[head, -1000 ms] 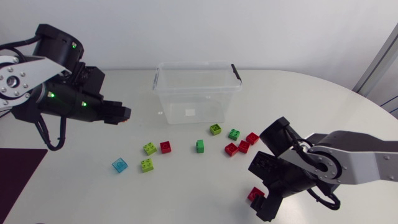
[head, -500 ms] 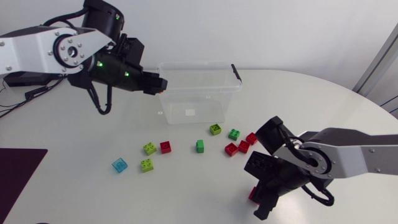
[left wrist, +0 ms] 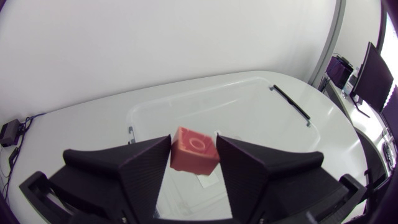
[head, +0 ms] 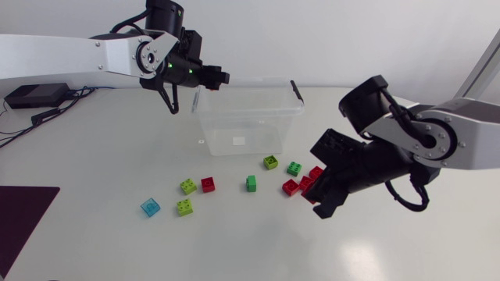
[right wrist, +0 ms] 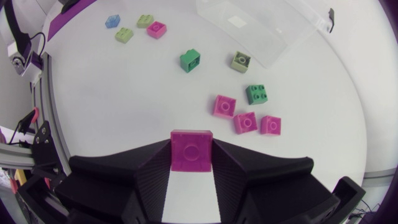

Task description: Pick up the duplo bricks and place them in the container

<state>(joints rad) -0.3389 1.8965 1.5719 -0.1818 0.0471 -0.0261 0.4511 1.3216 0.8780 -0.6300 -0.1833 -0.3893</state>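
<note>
Swung over the container (head: 248, 114), left fingers (left wrist: 140, 171) pinch a brick (left wrist: 194, 150); right fingers (right wrist: 146, 174) pinch another brick (right wrist: 191, 150) above strays (head: 251, 183).

White table (head: 117, 242) — container (head: 248, 134), scattered bricks (head: 208, 184)

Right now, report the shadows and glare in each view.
Head view: soft light, with a bright glare patch on the table at the lower right; the loose bricks cast only faint shadows on the table. Left wrist view: the clear container shows pale reflections on its walls. Right wrist view: no glare; small soft shadows beside the bricks.
</note>
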